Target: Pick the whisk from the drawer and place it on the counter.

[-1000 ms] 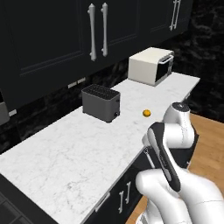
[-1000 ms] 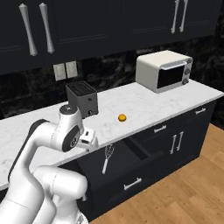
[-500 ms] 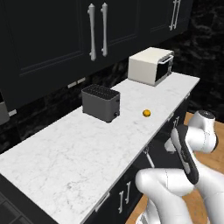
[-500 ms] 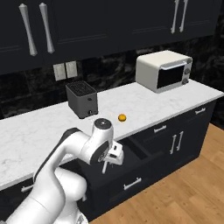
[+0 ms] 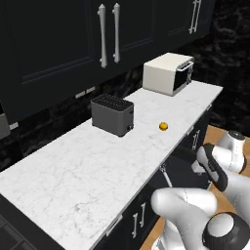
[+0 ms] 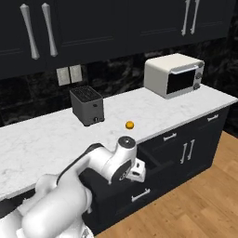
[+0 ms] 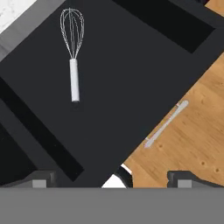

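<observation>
A: Item one, whisk [image 7: 73, 57]. Location?

B: Lying flat on the dark floor of the open drawer [image 7: 131, 83], wire head toward the white bench [image 5: 112, 161] edge, handle pointing out toward the drawer's front. In the hand view it sits up and to the left of the end effector [image 7: 111, 177], well apart from it. In the left base view it shows just below the bench edge.

A: Item two, end effector. Condition?

B: Released, fingers [image 7: 41, 178] spread wide, nothing between them and nothing touched. It hangs above the drawer's front edge, with wooden floor [image 7: 192, 131] below.

A: Other stock on the bench?

B: Toaster [image 5: 113, 114], microwave [image 5: 168, 73], small orange ball [image 5: 163, 126].
</observation>
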Available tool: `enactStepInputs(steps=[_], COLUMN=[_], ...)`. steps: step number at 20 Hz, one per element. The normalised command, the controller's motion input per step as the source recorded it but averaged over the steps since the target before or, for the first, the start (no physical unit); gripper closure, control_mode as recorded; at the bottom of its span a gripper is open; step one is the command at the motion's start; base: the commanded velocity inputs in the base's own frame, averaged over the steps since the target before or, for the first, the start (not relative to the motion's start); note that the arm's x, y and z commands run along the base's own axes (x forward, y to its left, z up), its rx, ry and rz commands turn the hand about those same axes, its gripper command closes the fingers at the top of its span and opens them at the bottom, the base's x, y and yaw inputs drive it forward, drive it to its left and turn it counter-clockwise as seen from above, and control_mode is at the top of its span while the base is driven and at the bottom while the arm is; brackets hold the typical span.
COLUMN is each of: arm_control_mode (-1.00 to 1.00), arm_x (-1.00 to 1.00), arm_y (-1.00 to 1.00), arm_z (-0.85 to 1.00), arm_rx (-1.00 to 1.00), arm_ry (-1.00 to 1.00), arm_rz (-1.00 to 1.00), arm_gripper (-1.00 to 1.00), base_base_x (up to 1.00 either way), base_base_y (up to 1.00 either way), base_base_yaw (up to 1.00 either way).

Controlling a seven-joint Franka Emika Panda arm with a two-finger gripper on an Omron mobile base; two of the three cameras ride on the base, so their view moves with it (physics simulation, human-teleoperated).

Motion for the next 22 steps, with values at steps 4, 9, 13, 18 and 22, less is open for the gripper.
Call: enactStepInputs(steps=[4,9,13,18,22], arm_control_mode=[-1.0,-1.0,-1.0,-1.0,-1.0], arm_x=[0.55,0.39,0.12,-0.07,-0.61], arm_y=[0.01,-0.08,-0.58,-0.91,-1.0], arm_z=[-0.01,-0.17,-0.7,-0.8,-0.54], arm_rx=[0.0,0.0,0.0,0.03,0.07], arm_ry=[0.0,0.0,0.0,0.01,0.04], arm_rz=[0.0,0.0,0.0,0.0,-0.03], arm_gripper=[-1.0,-1.0,-1.0,-1.0,-1.0], base_base_x=[0.0,0.0,0.0,0.0,0.0], base_base_y=[0.0,0.0,0.0,0.0,0.0], base_base_yaw=[0.0,0.0,0.0,0.0,0.0])
